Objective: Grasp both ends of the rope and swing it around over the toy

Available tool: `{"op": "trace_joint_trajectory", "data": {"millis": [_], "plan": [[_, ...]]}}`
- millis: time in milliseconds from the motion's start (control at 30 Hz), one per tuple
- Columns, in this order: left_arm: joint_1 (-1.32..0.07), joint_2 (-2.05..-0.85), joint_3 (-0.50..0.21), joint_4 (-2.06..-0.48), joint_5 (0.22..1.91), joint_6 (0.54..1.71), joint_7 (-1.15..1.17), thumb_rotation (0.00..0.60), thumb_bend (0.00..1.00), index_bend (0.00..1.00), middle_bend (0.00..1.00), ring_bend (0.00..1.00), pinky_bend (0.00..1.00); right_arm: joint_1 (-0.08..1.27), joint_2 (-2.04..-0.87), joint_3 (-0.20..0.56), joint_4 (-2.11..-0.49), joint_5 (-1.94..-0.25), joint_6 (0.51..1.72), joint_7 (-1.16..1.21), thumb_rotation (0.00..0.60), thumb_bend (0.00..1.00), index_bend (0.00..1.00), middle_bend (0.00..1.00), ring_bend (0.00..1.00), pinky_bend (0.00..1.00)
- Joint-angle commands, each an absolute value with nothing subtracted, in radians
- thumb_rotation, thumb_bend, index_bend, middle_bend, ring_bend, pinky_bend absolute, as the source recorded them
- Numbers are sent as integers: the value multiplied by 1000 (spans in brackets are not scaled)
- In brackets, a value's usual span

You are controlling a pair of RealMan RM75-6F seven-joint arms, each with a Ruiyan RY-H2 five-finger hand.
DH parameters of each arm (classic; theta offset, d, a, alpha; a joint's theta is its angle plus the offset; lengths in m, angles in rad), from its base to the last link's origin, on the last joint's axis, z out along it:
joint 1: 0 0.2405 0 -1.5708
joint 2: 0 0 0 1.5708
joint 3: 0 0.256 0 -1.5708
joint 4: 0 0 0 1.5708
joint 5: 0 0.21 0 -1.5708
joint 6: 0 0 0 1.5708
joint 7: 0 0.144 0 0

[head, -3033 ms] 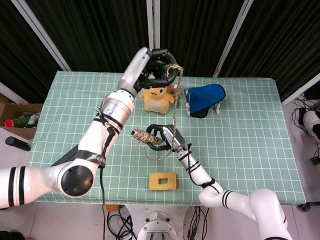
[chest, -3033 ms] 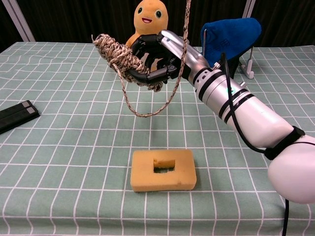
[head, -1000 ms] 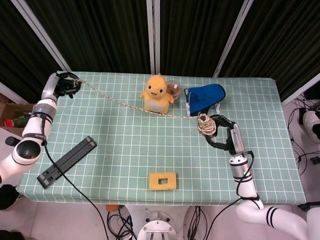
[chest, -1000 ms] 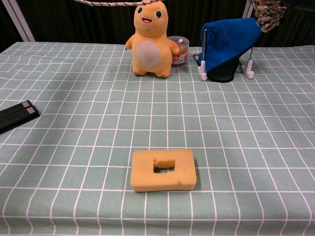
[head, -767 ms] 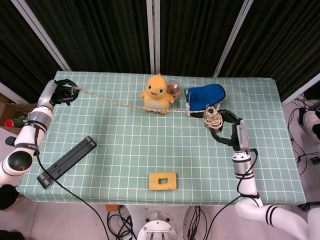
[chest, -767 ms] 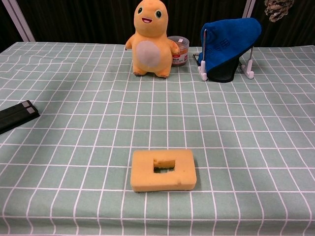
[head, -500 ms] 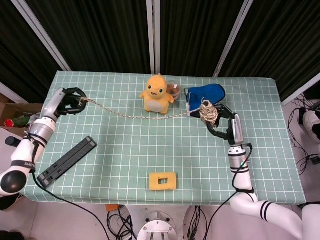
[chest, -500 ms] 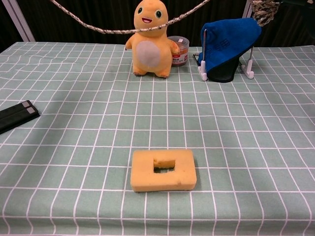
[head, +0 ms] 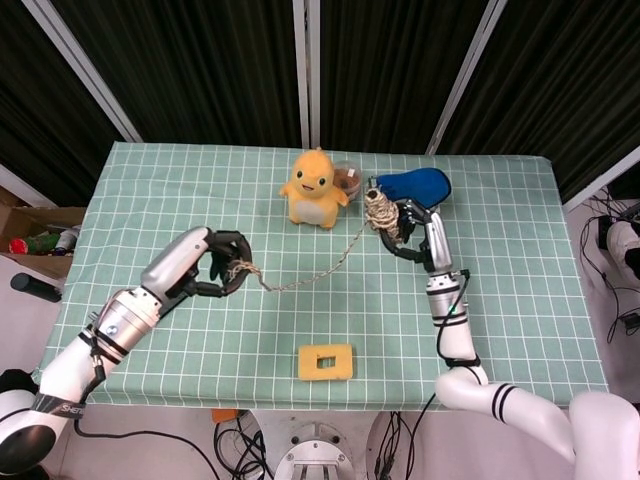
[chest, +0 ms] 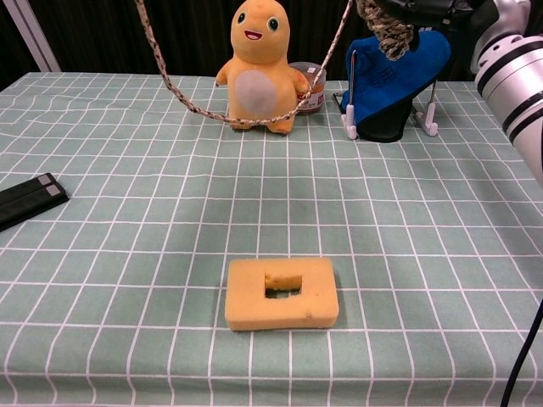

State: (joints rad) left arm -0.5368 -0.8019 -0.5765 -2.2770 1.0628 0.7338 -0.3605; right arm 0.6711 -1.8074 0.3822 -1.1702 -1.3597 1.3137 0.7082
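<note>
An orange plush toy [head: 315, 189] [chest: 258, 69] stands upright at the back of the table. A braided rope [head: 310, 276] [chest: 193, 105] hangs in a slack loop in front of the toy, between my two hands. My left hand [head: 213, 266] grips one end, left of centre and raised over the table; the chest view does not show it. My right hand [head: 403, 229] [chest: 424, 12] holds the other end, a coiled bundle of rope [head: 380, 209] [chest: 386, 25], just right of the toy and in front of the blue cloth.
A blue cloth on a white stand [head: 413, 188] [chest: 392, 75] and a small jar [chest: 307, 86] sit behind and right of the toy. A yellow sponge block with a slot [head: 325, 362] [chest: 282, 292] lies near the front edge. A black bar [chest: 29, 201] lies at the left.
The left hand has come toward the front. The rope, hanging in a shallow curve across the toy before, now sags in a loop in front of it. The black bar is hidden in the head view.
</note>
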Motion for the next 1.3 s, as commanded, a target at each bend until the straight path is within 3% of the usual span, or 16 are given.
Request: {"op": "trace_joint_trajectory", "data": {"millis": [33,167,333,467,667,900,1300], "plan": [[-649,-784,-591,-2316,994,698,-310,600,562,762,758,681,708,697,-1834,365,-1153,-1368,1291,640,600,720,788,628,607,823],[-860,-811,-577,-2317,825,676,-176,600,562,763,758,680,708,712,-1860,328,-1150,-1404,1285,595,600,724,788,628,607,823],[-1140,-936,-525,-2267,529,810,1,600,562,761,756,680,712,721,-1875,312,-1157,-1418,1277,572,600,733,788,629,607,823],[-1311,-1022,-535,-2213,318,928,71,600,564,761,756,680,712,735,-1866,318,-1161,-1415,1250,564,600,749,788,629,607,823],[-1466,-1122,-555,-2106,140,1037,147,600,564,760,756,680,712,752,-1851,310,-1175,-1425,1217,562,600,749,788,629,607,823],[-1515,-1163,-577,-1969,50,1061,182,600,565,761,756,680,712,757,-1827,256,-1199,-1481,1199,589,600,734,788,629,607,823],[-1348,-1073,-567,-1868,15,990,128,600,564,761,757,680,711,701,-1746,163,-1260,-1602,1309,752,600,741,788,629,607,823]]}}
